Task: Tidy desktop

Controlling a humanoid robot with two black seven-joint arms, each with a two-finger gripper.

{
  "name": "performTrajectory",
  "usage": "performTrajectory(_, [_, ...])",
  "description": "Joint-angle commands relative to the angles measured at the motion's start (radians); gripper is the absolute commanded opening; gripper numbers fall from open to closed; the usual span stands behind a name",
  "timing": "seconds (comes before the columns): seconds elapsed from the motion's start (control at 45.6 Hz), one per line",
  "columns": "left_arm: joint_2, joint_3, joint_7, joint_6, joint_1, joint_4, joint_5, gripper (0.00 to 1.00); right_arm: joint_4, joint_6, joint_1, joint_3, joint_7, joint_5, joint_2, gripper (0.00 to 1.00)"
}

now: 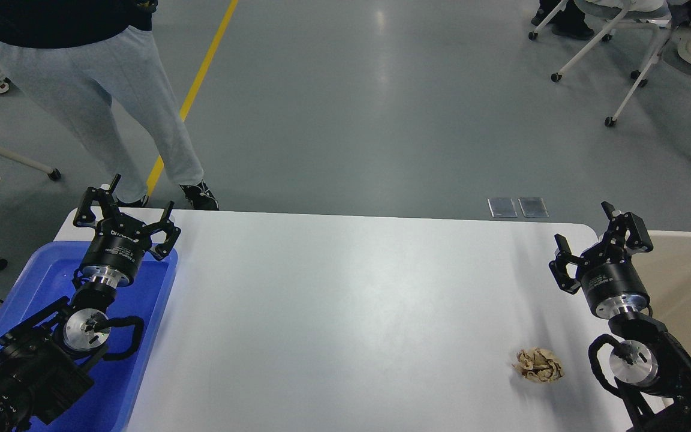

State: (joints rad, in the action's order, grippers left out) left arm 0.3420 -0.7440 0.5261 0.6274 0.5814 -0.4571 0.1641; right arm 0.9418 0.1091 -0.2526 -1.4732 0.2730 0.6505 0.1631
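Observation:
The desktop (345, 300) is a wide white tabletop with rounded corners. A crumpled ball of brown paper (538, 365) lies on it near the front right. My left gripper (140, 196) hovers over the far end of the blue tray, fingers spread, nothing held. My right gripper (584, 223) stands open at the desktop's right edge, well behind and to the right of the paper ball, empty.
A blue plastic tray (147, 336) sits on the desktop's left end under my left arm. A beige tub (690, 282) stands off the right edge. A person in grey trousers (111, 102) stands beyond the far left corner. Wheeled chairs (621, 54) stand at far right.

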Motion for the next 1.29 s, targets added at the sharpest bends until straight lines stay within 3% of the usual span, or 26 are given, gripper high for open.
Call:
performTrajectory(0.0, [0.000,0.000,0.000,0.000,0.000,0.000,0.000,1.00,-0.002,0.000,0.001,0.002,0.000,0.000,0.001,0.99])
performTrajectory(0.789, [0.000,0.000,0.002,0.000,0.000,0.000,0.000,1.00,-0.002,0.000,-0.007,0.007,-0.005,0.000,0.021,0.99])
performTrajectory(0.876, [-0.001,0.000,0.002,0.000,0.000,0.000,0.000,1.00,0.002,0.004,-0.005,0.007,-0.021,-0.008,0.039,0.99])
performTrajectory(1.03, [-0.001,0.000,0.002,0.000,0.000,0.000,0.000,1.00,0.018,0.001,-0.013,0.008,-0.104,-0.098,0.070,0.99])
performTrajectory(1.271, [0.000,0.000,0.002,0.000,0.000,0.000,0.000,1.00,0.103,0.006,-0.004,0.215,-0.109,-0.100,0.255,0.99])
